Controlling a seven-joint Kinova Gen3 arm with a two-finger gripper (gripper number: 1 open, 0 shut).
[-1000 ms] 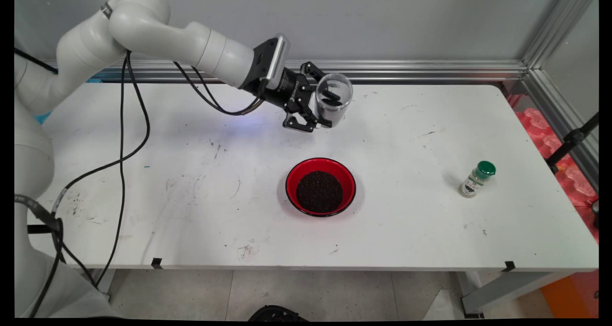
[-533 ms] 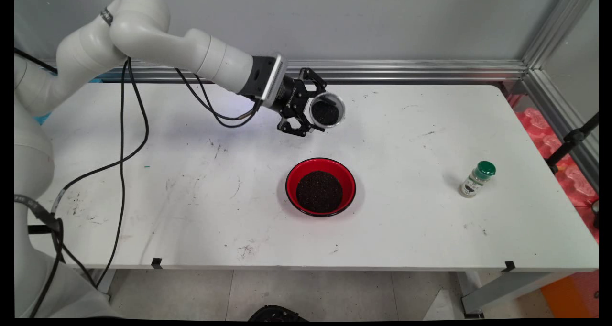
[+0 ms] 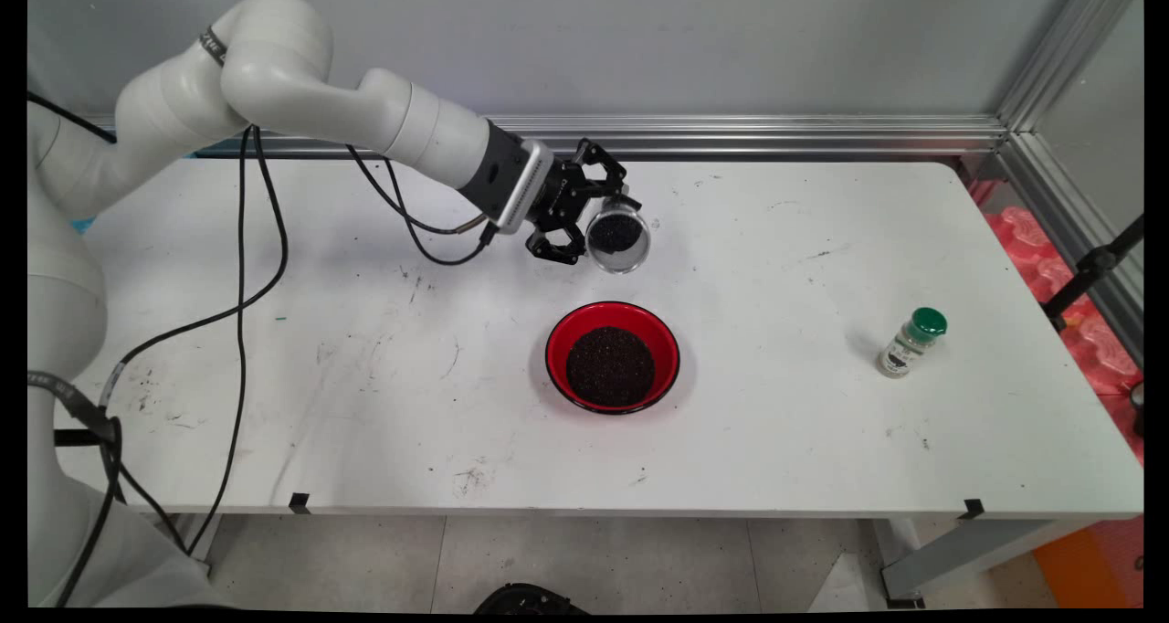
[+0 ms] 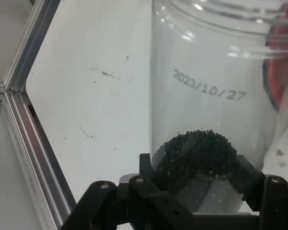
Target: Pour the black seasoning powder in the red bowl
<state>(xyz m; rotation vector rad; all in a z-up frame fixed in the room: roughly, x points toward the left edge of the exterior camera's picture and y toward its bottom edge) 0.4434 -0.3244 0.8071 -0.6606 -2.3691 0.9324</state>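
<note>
Tilting nearer since a moment ago, the end effector (image 3: 594, 224) is clamping a clear jar (image 3: 618, 236) of dark grains just beyond the red bowl (image 3: 613, 356), risking spills onto the bench (image 3: 785, 267).

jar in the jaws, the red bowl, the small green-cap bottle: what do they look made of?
Jar: clear glossy plastic, probably; see-through wall with glare streaks and a printed date, dark grains inside. Glass can't be ruled out.
Red bowl: smooth glossy red inside, black rim; looks like lacquered plastic or melamine, ceramic possible.
Small bottle: translucent body, plastic or glass, with a shiny green cap, likely plastic.
</note>
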